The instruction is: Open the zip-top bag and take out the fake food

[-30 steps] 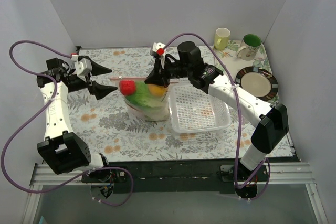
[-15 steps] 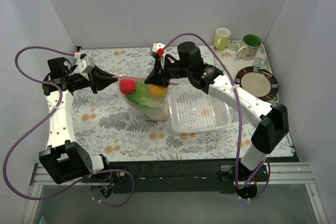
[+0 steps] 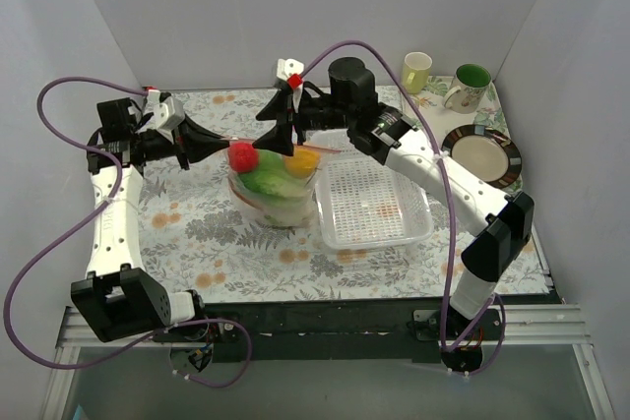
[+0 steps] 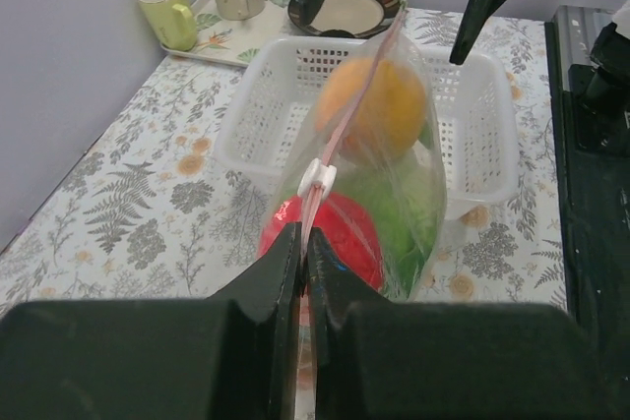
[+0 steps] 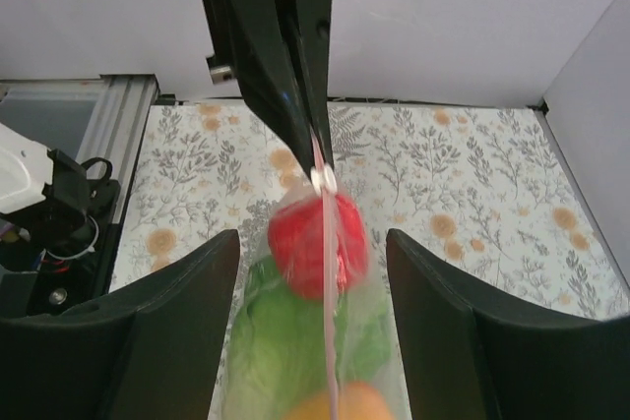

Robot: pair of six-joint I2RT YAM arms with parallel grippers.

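The zip-top bag [image 3: 278, 189] stands upright on the table left of the basket, its pink zip strip [image 4: 340, 130] along the top with a white slider [image 4: 317, 176]. Through the clear plastic the fake food shows: a red round piece [image 5: 315, 243], green lettuce [image 5: 281, 341] and an orange-yellow fruit [image 4: 374, 105]. My left gripper [image 4: 303, 243] is shut on the left end of the zip strip. My right gripper [image 3: 279, 125] hangs open over the bag's left part, a finger on each side and touching nothing.
A white perforated basket [image 3: 374, 241] sits right of the bag, almost against it. A yellow-green cup [image 3: 416, 72] and a green-lined mug [image 3: 469, 86] stand on a tray at the back right, with a dark-rimmed plate [image 3: 482, 156] in front of them.
My left gripper moved in to the bag's left end and shut on the zip strip. My right gripper let go of the bag's top, opened and rose slightly to the left.
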